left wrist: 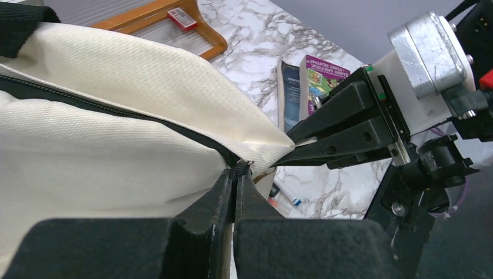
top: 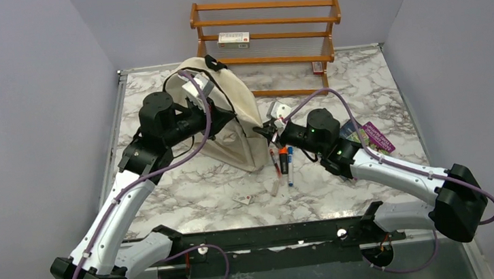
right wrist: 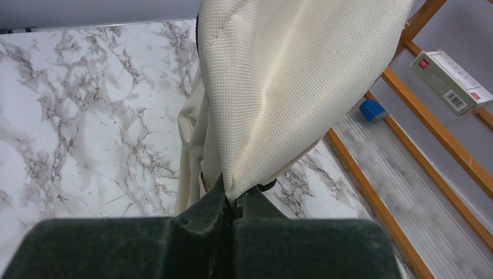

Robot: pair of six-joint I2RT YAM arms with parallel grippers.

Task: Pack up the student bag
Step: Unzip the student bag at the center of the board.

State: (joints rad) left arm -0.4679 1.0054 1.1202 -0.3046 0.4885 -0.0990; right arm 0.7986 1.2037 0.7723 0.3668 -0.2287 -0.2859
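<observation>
The left gripper (left wrist: pixel 237 181) clenches the bag's (left wrist: pixel 116 58) zipper (left wrist: pixel 116 110) end, the right gripper (right wrist: pixel 232 200) its corner; either thin pinch could slip under tension.

Bright even light; faint soft shadows; right claw (right wrist: pixel 234 196) blurred up close, rack (right wrist: pixel 360 180) behind soft.

On the marbled worktop (top: pixel 187 186), a few pens (top: pixel 283 158) lie just on the near side of the right hand (top: pixel 263 132), with a small card (top: pixel 243 198) nearer still. Two books (top: pixel 375 137) lie well off to that hand's right. Beyond it stands a wooden rack (top: pixel 266 21) holding a white box (top: pixel 233 39) and a small blue thing (right wrist: pixel 370 109).
</observation>
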